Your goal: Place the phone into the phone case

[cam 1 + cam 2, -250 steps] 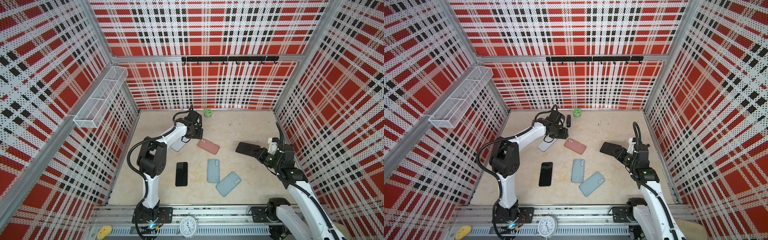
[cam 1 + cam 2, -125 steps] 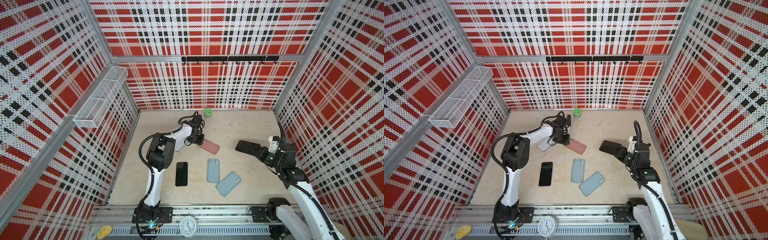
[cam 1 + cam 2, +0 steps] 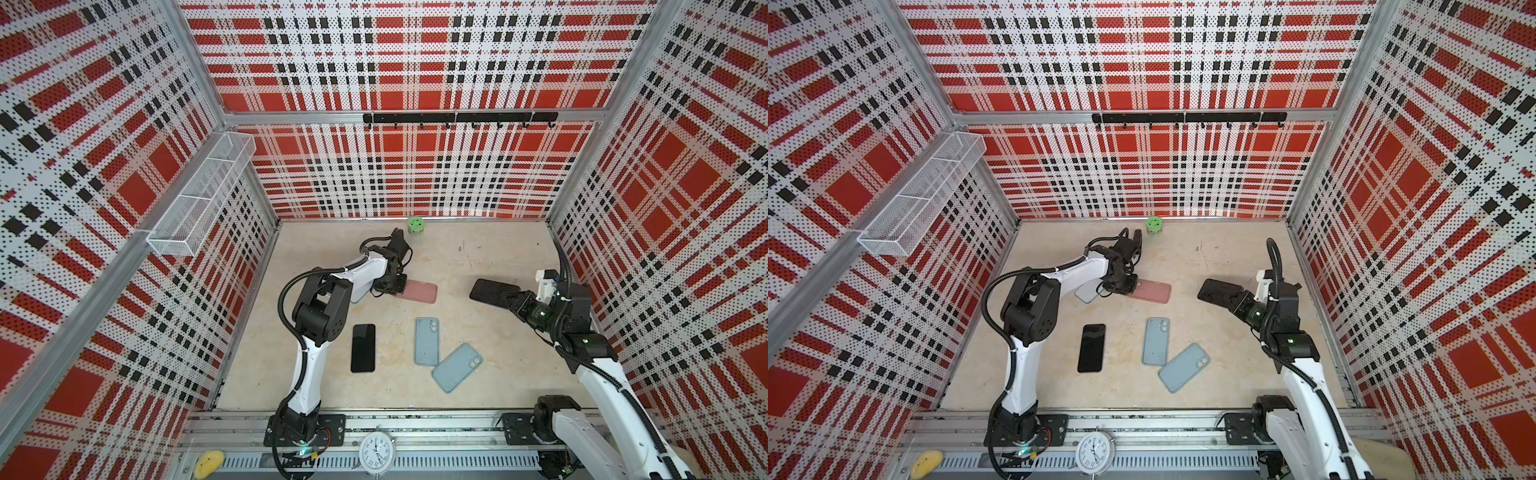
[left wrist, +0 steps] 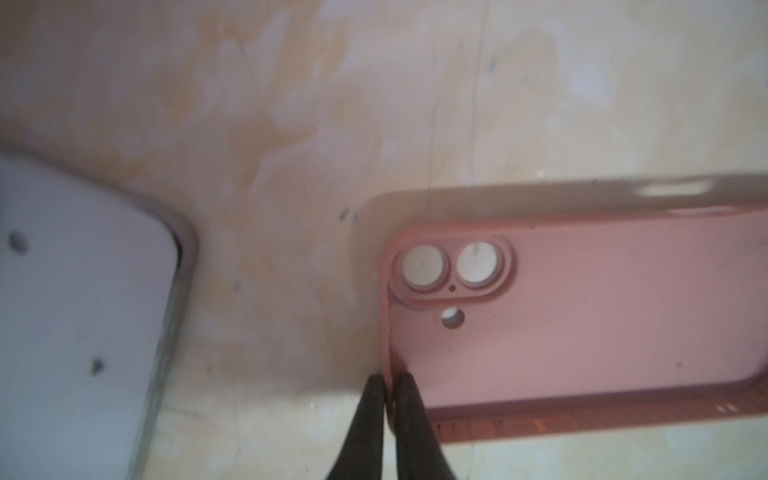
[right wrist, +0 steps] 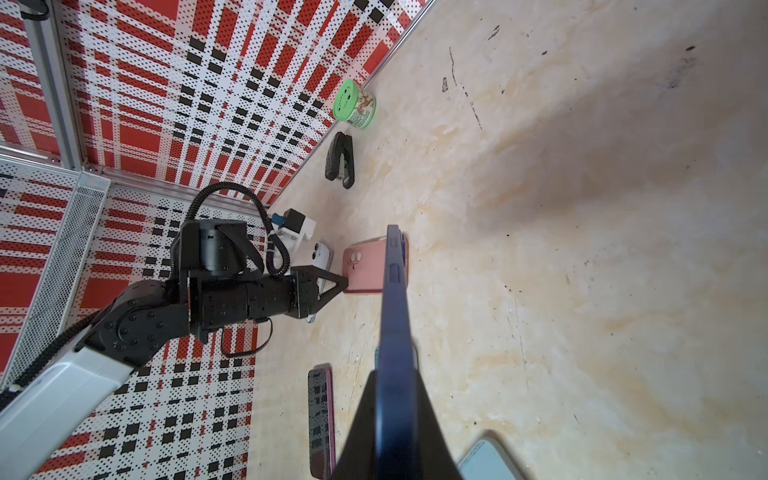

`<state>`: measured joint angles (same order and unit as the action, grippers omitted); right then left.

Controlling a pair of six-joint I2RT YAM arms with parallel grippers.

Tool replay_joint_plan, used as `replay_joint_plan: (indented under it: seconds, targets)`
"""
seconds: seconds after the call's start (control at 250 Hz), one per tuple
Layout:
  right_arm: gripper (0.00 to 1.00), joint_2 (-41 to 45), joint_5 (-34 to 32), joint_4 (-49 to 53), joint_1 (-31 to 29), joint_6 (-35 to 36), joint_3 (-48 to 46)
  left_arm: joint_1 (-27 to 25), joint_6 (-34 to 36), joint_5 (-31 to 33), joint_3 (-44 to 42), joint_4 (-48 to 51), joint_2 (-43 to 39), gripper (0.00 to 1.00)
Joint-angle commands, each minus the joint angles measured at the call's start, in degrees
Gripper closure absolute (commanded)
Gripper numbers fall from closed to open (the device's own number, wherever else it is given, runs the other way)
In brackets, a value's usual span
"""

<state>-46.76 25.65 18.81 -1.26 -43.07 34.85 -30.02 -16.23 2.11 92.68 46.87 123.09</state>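
Pink rubbery phone case (image 4: 602,316), pinched by left fingers (image 4: 370,415), should be kept flat for the navy rectangular phone (image 5: 395,311) clamped in right fingers (image 5: 359,436).

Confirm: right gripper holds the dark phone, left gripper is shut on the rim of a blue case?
No. The left gripper is shut on the rim of the pink case, not a blue one, as the left wrist view shows. The right gripper does hold the dark phone.
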Motion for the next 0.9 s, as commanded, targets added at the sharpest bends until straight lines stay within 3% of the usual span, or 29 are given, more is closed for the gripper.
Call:
replay_joint_plan:
  seconds: [0.0, 0.16, 0.368, 0.608, 0.828, 0.856, 0.872, 0.896]
  targets:
    - [1.00, -2.41, 3.48, -9.27, 0.11, -1.27, 2.24, -2.41, -10.20, 4.52, -2.74, 4.10, -4.00, 0.84]
    - [1.00, -8.19, 7.94, -14.16, -0.28, -2.61, 3.41, -3.58, -21.02, 0.70, -7.51, 1.31, -6.50, 0.81]
    - [1.00, -12.87, 10.73, -15.69, -2.87, -1.10, 5.93, -3.54, -23.16, 1.53, -8.55, -1.25, -8.45, 0.67]
    - [1.00, -23.16, 12.81, -13.68, -10.44, 4.48, 13.75, 0.76, -21.27, -2.71, -13.43, -10.63, -18.77, 0.40]
    - [1.00, -35.70, 14.10, -8.81, -16.55, 9.63, 23.75, 7.17, -25.90, -13.56, -30.30, -30.48, -33.74, 0.21]
    - [1.00, -37.13, 14.24, -8.70, -16.96, 9.84, 24.63, 7.91, -27.13, -15.28, -33.04, -33.89, -35.20, 0.16]
    - [1.00, -37.96, 14.32, -8.61, -17.21, 9.92, 25.01, 8.28, -27.93, -16.32, -34.63, -35.95, -36.00, 0.01]
    - [1.00, -39.04, 14.28, -8.53, -17.36, 10.09, 25.57, 8.77, -28.92, -18.54, -36.91, -39.42, -36.95, 0.00]
